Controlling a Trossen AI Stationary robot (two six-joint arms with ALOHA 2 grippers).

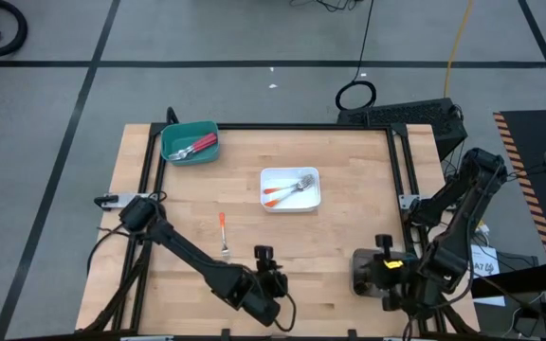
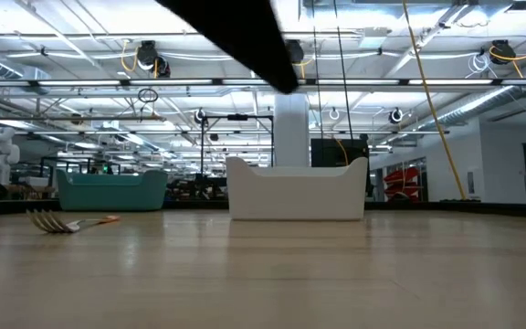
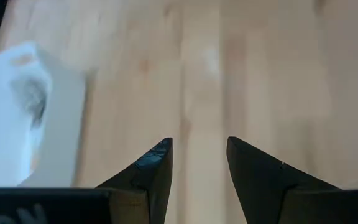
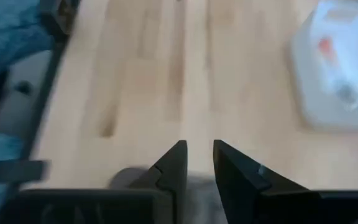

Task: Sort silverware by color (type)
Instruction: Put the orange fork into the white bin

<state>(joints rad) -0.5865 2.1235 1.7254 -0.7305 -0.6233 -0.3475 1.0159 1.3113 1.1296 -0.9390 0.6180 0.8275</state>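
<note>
While orange fork (image 1: 224,233) lies loose, left fingers (image 3: 157,163) empty nearby.

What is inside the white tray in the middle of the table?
The white tray holds orange-handled forks, silver heads toward one end. At least two handles show from above; the heads overlap, so the exact count is unclear. In the low view its wall hides them completely.

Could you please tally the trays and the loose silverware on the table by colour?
Teal tray: 1, red-handled pieces inside, number unclear
White tray: 1, orange-handled pieces inside, number unclear
Grey tray: 1, partly hidden by the right arm
Orange fork loose on the table: 1
Total: 3 trays, 1 loose fork
</note>
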